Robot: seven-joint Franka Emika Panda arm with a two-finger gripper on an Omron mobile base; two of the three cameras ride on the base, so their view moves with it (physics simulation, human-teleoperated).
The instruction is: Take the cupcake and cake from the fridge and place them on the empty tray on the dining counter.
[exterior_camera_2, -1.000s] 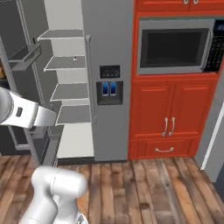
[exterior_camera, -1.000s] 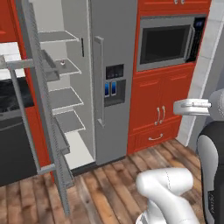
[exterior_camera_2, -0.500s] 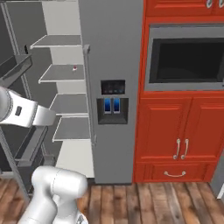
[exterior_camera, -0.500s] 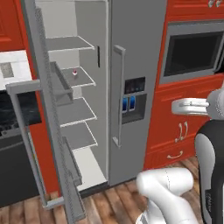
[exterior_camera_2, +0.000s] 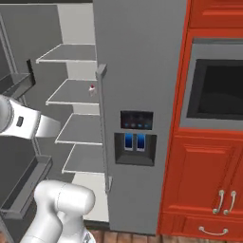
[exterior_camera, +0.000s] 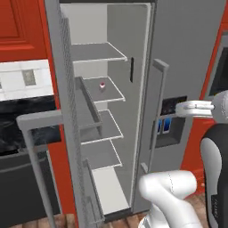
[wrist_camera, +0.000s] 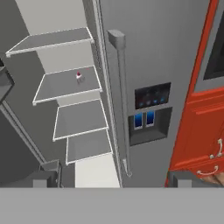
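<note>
The fridge (exterior_camera: 187, 67) stands between red cabinetry on both sides. Its left door (exterior_camera: 67, 133) is swung open, exposing a white interior with a stack of shelves; its right door is shut.

1. Left side. In the left base view, a black appliance front (exterior_camera: 22, 178) with a grey bar handle sits below a white tiled wall section, just beside the open door. The inner face of the open door carries grey bins.

2. Interior. The cake (exterior_camera: 103, 85), a small white piece with a red top, rests on the second shelf from the top (exterior_camera: 107, 93), towards its rear. The same item appears in the right base view (exterior_camera_2: 91, 88) and in the hand view (wrist_camera: 79, 76), in each case well apart from the shelf's front edge. The other shelves appear bare. The cupcake cannot be identified.

3. Centre. A long vertical bar handle (wrist_camera: 120, 100) runs down the shut right door. A dispenser panel (exterior_camera_2: 136, 142) with two blue lit elements is set into that door, right of the handle.

4. Right side. A built-in microwave (exterior_camera_2: 216, 90) sits in a red cabinet column above red doors with metal pulls.

5. End effector. In the hand view the end effector (wrist_camera: 118, 177) shows two dark fingertips (wrist_camera: 46, 177) set far apart at the bottom edge. The jaws are spread wide and grip nothing. It faces the fridge, well apart from the cake.
</note>
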